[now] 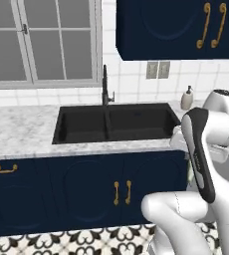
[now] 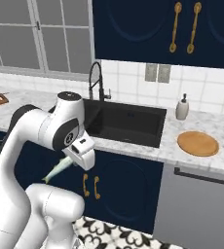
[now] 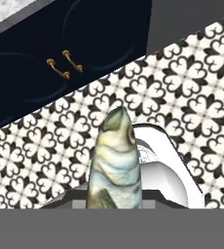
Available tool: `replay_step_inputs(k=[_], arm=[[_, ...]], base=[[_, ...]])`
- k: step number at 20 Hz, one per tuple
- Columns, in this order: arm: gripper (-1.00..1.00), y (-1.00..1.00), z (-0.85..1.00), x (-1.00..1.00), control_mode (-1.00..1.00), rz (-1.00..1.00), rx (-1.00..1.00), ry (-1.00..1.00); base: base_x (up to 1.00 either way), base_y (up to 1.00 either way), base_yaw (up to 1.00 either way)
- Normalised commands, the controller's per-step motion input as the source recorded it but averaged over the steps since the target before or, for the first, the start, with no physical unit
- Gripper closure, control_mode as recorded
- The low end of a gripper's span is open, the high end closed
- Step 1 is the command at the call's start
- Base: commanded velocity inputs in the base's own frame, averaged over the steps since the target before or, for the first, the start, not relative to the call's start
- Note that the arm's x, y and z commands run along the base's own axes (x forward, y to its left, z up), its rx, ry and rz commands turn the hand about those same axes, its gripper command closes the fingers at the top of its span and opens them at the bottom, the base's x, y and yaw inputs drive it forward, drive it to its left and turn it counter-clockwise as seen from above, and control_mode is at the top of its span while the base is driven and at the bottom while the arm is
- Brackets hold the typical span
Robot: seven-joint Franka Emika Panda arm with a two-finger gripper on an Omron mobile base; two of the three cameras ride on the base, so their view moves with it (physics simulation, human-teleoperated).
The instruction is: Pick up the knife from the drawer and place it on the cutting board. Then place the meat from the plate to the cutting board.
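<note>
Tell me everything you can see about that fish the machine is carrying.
The meat is a small, elongated fish-shaped piece, pale silvery-green with darker bands across its body and a yellowish belly. It looks whole, with a pointed head and a fin near the tail end. The gripper is shut on it, holding it in the air in front of the navy cabinet doors and above the patterned floor tiles. In the right base view it slants down and to the left from the gripper. Nothing else touches it.

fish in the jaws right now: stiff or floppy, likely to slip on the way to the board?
The fish sticks straight out from the gripper with no sag, so it probably behaves stiff. Its skin looks smooth and glossy and the body tapers, so it could slide or pivot in the jaws during a swing. It looks small and slim, likely light.
</note>
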Motion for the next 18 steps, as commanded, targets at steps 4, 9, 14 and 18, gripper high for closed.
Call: replay_step_inputs(k=[4, 9, 14, 18], arm=[[1.0, 0.0, 0.0, 0.0, 1.0, 0.0, 0.0, 0.0], [1.0, 0.0, 0.0, 0.0, 1.0, 0.0, 0.0, 0.0], [1.0, 0.0, 0.0, 0.0, 1.0, 0.0, 0.0, 0.0], [1.0, 0.0, 0.0, 0.0, 1.0, 0.0, 0.0, 0.0]], base=[[0.32, 1.0, 0.03], [0.45, 1.0, 0.0], [0.4, 1.0, 0.0], [0.49, 0.72, 0.02]])
